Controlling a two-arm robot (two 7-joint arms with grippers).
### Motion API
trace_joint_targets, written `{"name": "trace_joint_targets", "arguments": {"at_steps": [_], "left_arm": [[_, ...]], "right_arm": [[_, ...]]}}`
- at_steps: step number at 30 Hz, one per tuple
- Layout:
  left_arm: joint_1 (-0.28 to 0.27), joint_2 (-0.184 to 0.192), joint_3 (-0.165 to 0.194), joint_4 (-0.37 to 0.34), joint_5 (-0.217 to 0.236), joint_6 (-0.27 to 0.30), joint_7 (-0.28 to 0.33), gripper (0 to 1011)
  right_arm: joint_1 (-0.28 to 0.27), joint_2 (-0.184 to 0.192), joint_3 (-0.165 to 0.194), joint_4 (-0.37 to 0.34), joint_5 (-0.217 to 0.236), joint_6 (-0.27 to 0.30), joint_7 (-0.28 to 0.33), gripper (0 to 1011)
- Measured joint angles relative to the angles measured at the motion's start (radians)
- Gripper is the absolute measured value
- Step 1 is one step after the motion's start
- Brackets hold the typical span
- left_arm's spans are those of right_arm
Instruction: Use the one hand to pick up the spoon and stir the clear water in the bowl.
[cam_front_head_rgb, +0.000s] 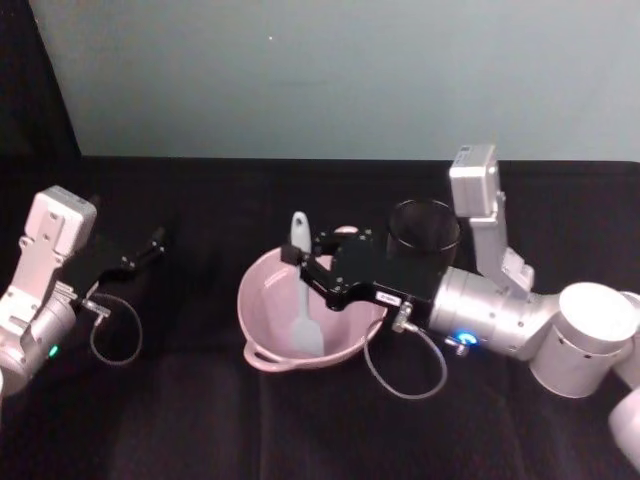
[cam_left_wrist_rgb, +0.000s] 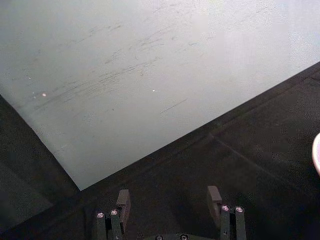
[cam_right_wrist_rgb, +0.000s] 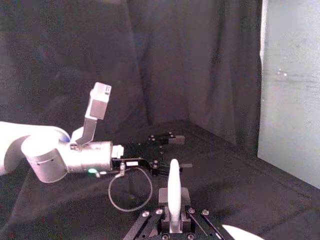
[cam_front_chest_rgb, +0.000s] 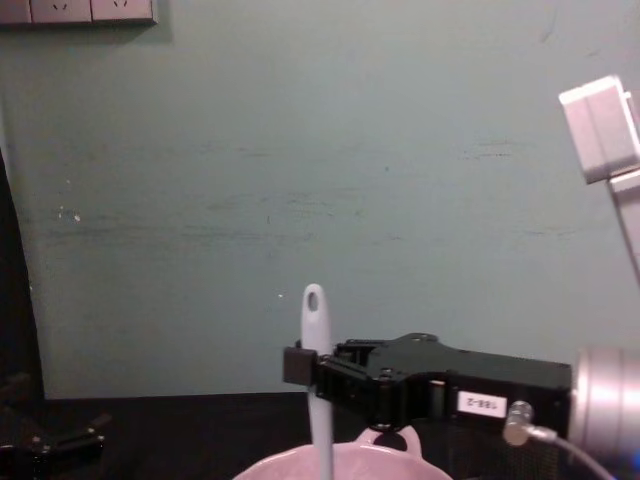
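— One spoon (cam_front_head_rgb: 304, 318): where is it?
— It stands near upright in the bowl (cam_front_head_rgb: 256, 300), blade down, holed handle end up. The right hand (cam_front_head_rgb: 303, 264) reaches in from 3 o'clock, clamped on mid-handle.
— And the other?
— The left hand (cam_front_head_rgb: 148, 248) sits at 9 o'clock over the counter (cam_front_head_rgb: 200, 410), well apart, fingers spread and holding nothing. Stirring looks like the right's job, circling inside the rim
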Motion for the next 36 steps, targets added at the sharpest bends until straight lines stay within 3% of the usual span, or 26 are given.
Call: {"name": "trace_joint_targets", "arguments": {"at_steps": [12, 23, 30, 36], "left_arm": [[0.000, 0.000, 0.000, 0.000, 0.000, 0.000, 0.000, 1011], [0.000, 0.000, 0.000, 0.000, 0.000, 0.000, 0.000, 1011], [0.000, 0.000, 0.000, 0.000, 0.000, 0.000, 0.000, 1011], [0.000, 0.000, 0.000, 0.000, 0.000, 0.000, 0.000, 1011]], "right_arm": [[0.054, -0.106, -0.018, 0.115, -0.012, -0.073, -0.050, 114], [0.120, -0.224, 0.013, 0.300, -0.083, -0.202, -0.133, 113], [0.141, -0.244, 0.038, 0.356, -0.126, -0.256, -0.174, 114], [0.138, -0.221, 0.068, 0.344, -0.151, -0.262, -0.191, 113]]}}
